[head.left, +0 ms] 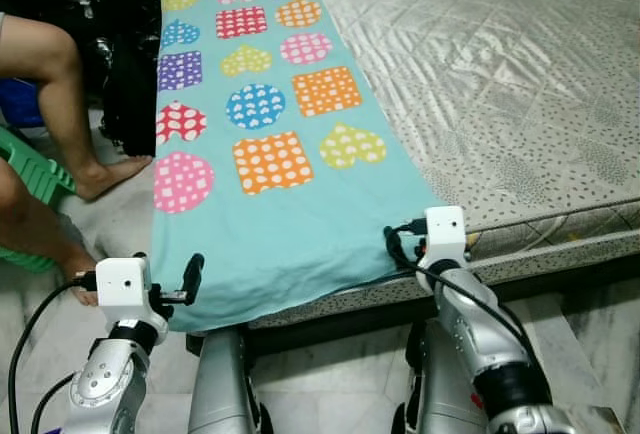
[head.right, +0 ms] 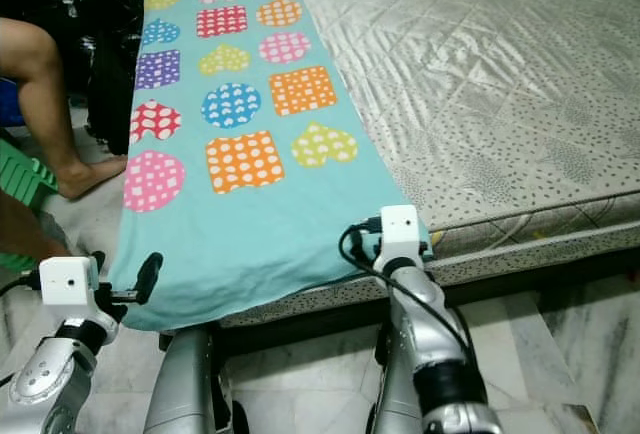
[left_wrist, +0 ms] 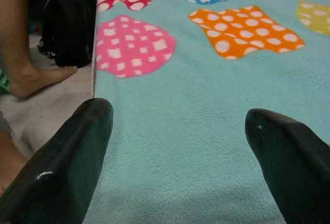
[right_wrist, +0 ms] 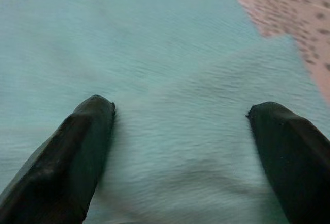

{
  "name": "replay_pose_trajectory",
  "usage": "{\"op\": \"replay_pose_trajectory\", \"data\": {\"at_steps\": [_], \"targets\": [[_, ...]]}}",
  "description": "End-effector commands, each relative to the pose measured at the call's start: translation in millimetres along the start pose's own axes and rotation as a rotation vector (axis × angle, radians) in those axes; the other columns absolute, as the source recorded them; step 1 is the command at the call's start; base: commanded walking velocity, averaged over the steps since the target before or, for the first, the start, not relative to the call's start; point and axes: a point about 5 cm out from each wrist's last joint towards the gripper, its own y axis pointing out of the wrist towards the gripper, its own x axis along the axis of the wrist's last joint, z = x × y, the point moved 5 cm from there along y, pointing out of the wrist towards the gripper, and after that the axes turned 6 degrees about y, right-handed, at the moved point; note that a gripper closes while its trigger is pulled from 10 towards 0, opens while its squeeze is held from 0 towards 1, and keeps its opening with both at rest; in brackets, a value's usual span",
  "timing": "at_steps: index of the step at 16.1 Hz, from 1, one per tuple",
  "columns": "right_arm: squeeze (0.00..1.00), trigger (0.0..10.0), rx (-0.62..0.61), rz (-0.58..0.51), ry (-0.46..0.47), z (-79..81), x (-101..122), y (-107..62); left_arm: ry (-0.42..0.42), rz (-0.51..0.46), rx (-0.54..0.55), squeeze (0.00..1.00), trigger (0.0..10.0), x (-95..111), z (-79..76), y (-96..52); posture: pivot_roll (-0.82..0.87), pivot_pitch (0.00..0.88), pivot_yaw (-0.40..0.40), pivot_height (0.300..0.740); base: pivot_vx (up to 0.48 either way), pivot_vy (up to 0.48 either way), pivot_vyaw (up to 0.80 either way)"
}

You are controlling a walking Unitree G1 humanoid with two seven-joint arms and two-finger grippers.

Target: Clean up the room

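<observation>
One turquoise fleece blanket with dotted coloured patches, one grey quilted mattress, one green plastic stool at left, two bare legs.

No legible text — none anywhere.
</observation>
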Motion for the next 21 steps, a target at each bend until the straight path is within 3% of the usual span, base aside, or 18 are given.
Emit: {"op": "replay_pose_trajectory", "data": {"at_steps": [1, 4, 6, 9, 13, 15, 16, 19, 21], "targets": [[0.0, 10.0, -0.041, -0.003, -0.015, -10.1, 1, 1.6, -0.006, 0.028, 0.023, 0.0, 10.0, -7, 6.4, -3.3, -0.03, 0.164, 0.066, 0.535, 0.0, 0.0, 0.0], [0.0, 10.0, -0.106, 0.004, -0.094, -31.7, -2, 2.5, -0.008, 0.033, 0.019, 0.0, 10.0, -8, 5.8, -3.3, -0.03, 0.166, 0.067, 0.535, 0.0, 0.0, 0.0], [0.0, 10.0, -0.123, 0.067, -0.168, -50.6, -22, -7.8, -0.009, 0.036, 0.02, 0.0, 10.0, -8, 6.0, -3.2, -0.03, 0.166, 0.067, 0.535, 0.0, 0.0, 0.0], [0.0, 10.0, -0.089, 0.101, -0.205, -54.7, -40, -22.6, -0.01, 0.039, 0.018, 0.0, 10.0, -9, 6.8, -3.1, -0.04, 0.169, 0.07, 0.535, 0.0, 0.0, 0.0], [0.0, 10.0, -0.018, 0.137, -0.179, -43.8, -57, -32.3, -0.01, 0.042, 0.009, 0.0, 10.0, -9, 5.5, -0.6, -0.05, 0.163, 0.077, 0.535, 0.0, 0.0, 0.0], [0.0, 10.0, -0.012, 0.127, -0.175, -40.2, -54, -33.2, -0.01, 0.042, 0.009, 0.0, 10.0, -9, 5.1, 0.3, -0.05, 0.159, 0.076, 0.535, 0.0, 0.0, 0.0], [0.0, 10.0, -0.012, 0.057, -0.157, -36.6, -39, -31.2, -0.01, 0.04, 0.011, 0.0, 10.0, -9, 5.2, 0.7, -0.05, 0.157, 0.075, 0.535, 0.0, 0.0, 0.0], [0.0, 10.0, -0.043, -0.031, -0.16, -36.4, -22, -32.7, -0.014, 0.037, 0.013, 0.0, 10.0, -9, 4.6, 2.0, -0.06, 0.14, 0.067, 0.535, 0.0, 0.0, 0.0], [0.0, 10.0, -0.051, -0.135, -0.093, -31.3, -4, -38.0, -0.014, 0.035, 0.012, 0.0, 10.0, -10, 3.5, 3.2, -0.06, 0.12, 0.061, 0.535, 0.0, 0.0, 0.0]]}}
